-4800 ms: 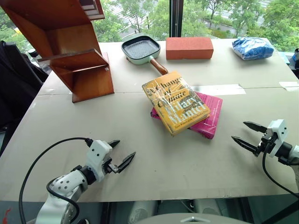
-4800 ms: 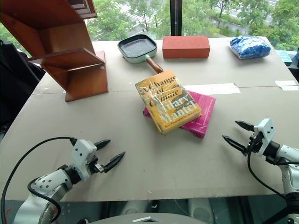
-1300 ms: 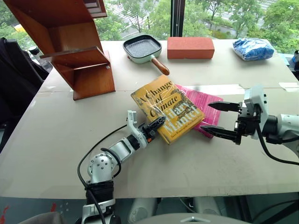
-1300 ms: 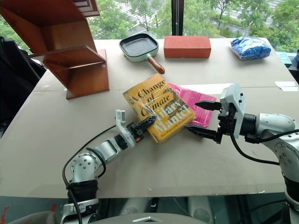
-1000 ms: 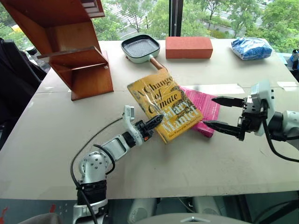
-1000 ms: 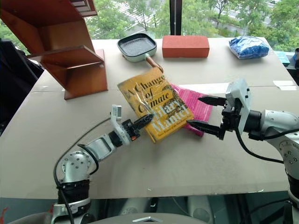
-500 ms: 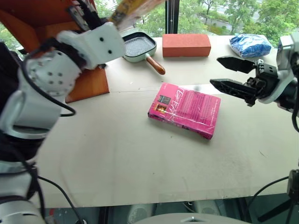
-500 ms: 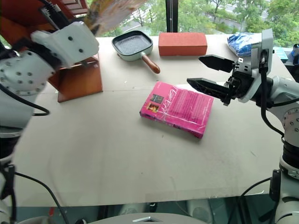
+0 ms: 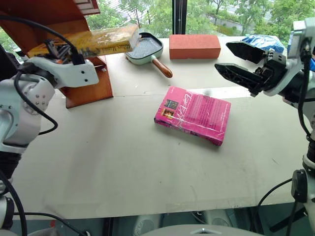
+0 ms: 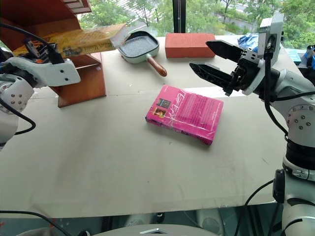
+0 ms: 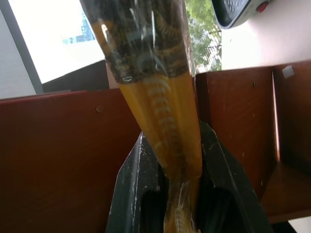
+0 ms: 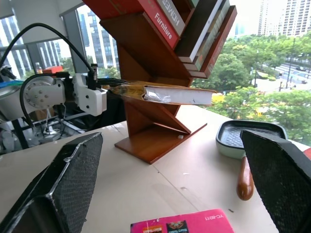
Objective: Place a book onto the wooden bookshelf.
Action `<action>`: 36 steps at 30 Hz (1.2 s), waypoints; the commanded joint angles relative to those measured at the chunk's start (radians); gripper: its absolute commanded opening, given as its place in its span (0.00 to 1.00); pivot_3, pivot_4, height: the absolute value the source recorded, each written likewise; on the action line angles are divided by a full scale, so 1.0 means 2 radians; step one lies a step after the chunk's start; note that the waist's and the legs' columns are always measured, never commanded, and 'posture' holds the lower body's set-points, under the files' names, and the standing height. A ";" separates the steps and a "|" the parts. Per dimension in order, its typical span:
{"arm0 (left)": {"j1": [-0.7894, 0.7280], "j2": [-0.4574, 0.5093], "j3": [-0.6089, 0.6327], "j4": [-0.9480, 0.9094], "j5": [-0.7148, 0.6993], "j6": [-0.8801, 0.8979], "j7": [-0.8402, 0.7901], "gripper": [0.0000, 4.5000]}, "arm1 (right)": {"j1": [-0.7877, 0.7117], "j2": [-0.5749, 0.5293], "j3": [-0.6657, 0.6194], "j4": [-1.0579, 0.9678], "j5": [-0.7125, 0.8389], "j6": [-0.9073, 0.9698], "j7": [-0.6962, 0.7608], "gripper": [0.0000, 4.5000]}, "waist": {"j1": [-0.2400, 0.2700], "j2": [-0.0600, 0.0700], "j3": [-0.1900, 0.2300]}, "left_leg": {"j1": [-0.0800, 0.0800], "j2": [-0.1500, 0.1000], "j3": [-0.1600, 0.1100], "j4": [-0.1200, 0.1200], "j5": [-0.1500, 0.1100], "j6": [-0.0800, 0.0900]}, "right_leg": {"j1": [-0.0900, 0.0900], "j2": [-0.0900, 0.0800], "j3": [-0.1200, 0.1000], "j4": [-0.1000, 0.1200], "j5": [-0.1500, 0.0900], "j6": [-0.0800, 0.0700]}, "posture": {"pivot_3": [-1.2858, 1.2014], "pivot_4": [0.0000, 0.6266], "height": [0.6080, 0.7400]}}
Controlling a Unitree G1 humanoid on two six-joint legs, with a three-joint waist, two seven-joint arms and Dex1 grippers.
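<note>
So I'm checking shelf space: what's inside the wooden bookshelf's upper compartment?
In the right wrist view, the wooden bookshelf holds several leaning books up top. What lies behind them is hidden.

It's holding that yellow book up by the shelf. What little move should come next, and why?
Probably ease the book toward an open compartment of the bookshelf. The left gripper is shut on it, holding it roughly level in front of the shelf, not yet resting on a board.
</note>
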 commanded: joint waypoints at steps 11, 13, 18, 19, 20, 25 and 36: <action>-0.075 0.018 0.010 0.113 0.035 -0.015 -0.052 0.04 | -0.004 -0.001 0.000 -0.030 -0.019 -0.028 -0.018 1.00 | -0.002 0.000 0.000 | 0.000 0.000 0.000 0.004 0.000 0.000 | 0.000 0.000 0.000 0.004 0.000 0.000 | 0.52 0.24 1.00; -0.086 0.012 0.005 0.120 0.037 -0.011 -0.064 0.04 | -0.003 -0.001 0.000 -0.028 -0.021 -0.030 -0.016 1.00 | -0.002 0.000 0.000 | 0.000 0.000 0.000 0.004 0.000 0.000 | 0.000 0.000 0.000 0.004 0.000 0.000 | 0.52 0.24 1.00; -0.085 0.003 0.007 0.113 0.038 0.014 -0.095 0.04 | 0.001 -0.001 -0.001 -0.030 -0.022 -0.033 -0.016 1.00 | -0.006 0.000 0.000 | 0.000 0.000 0.000 0.004 0.000 0.000 | 0.000 0.000 0.001 0.005 0.000 0.000 | 0.52 0.24 1.00; -0.083 0.003 0.011 0.110 0.038 0.021 -0.098 0.22 | 0.002 -0.001 -0.002 -0.031 -0.022 -0.032 -0.017 1.00 | -0.008 0.000 0.000 | 0.000 0.000 0.000 0.004 0.000 0.000 | 0.000 0.000 0.001 0.005 0.000 0.000 | 0.52 0.24 1.00; -0.081 0.002 0.013 0.107 0.037 0.027 -0.103 0.29 | 0.003 -0.001 -0.002 -0.031 -0.022 -0.033 -0.017 1.00 | -0.009 0.000 0.000 | 0.000 0.000 0.000 0.004 0.000 0.000 | 0.000 0.000 0.000 0.005 0.000 0.000 | 0.52 0.24 1.00; -0.067 -0.005 0.025 0.092 0.028 0.055 -0.115 0.72 | 0.009 0.000 0.000 -0.031 -0.028 -0.038 -0.016 1.00 | -0.014 0.000 0.000 | 0.000 0.000 0.000 0.004 0.000 0.000 | 0.000 0.000 0.001 0.005 0.000 0.000 | 0.52 0.24 1.00; -0.091 -0.020 0.071 -0.036 0.011 0.128 -0.143 0.98 | 0.017 0.001 0.001 -0.029 -0.033 -0.043 -0.012 1.00 | -0.012 0.000 0.000 | 0.000 0.000 0.000 0.005 0.000 0.000 | 0.000 0.000 0.001 0.005 0.000 0.000 | 0.52 0.24 1.00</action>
